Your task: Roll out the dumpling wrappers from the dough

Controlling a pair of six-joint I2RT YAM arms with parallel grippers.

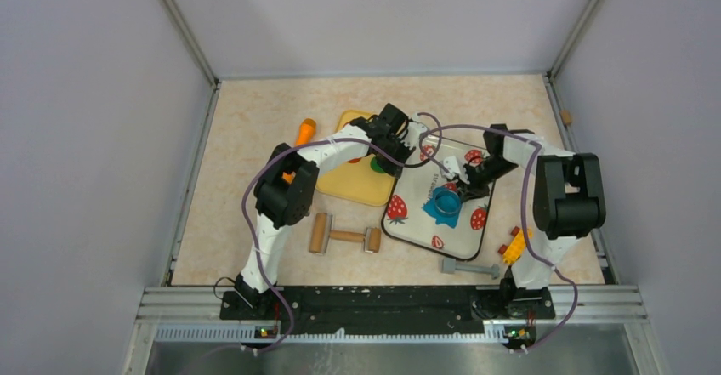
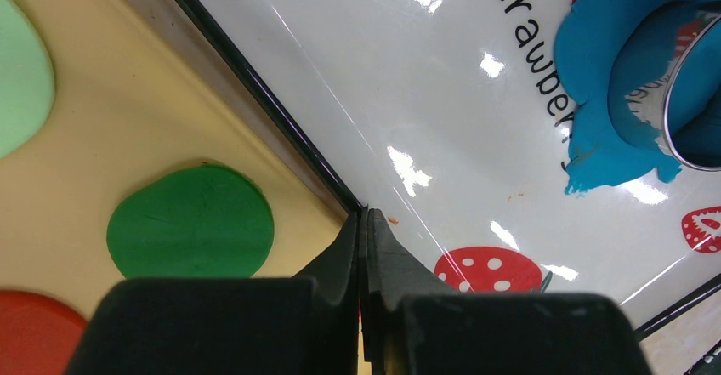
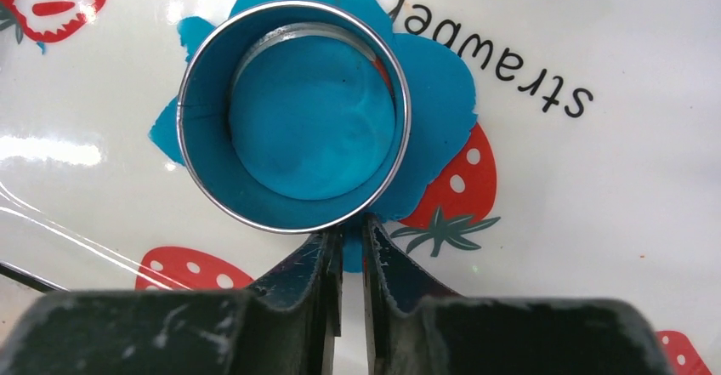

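Observation:
The dough [image 3: 442, 103] is a flattened, ragged blue patch on the strawberry mat [image 3: 595, 222]. A metal ring cutter [image 3: 183, 137] stands on it, with a round blue wrapper disc [image 3: 315, 128] inside. My right gripper [image 3: 350, 226] has its fingers almost together, tips at the ring's near side over the dough edge; I see nothing clearly held. In the top view it [image 1: 463, 190] sits by the ring [image 1: 446, 198]. My left gripper [image 2: 366, 213] is shut and empty over the mat's left edge, beside the dough [image 2: 595, 52], and also shows in the top view [image 1: 393, 150].
A yellow board [image 2: 127, 120] left of the mat holds a green disc [image 2: 191, 222], a red disc [image 2: 30, 332] and a pale green one [image 2: 17, 77]. A wooden rolling pin [image 1: 344, 235], a grey tool [image 1: 469, 267], an orange-yellow toy [image 1: 513, 245] and an orange piece [image 1: 303, 130] lie around.

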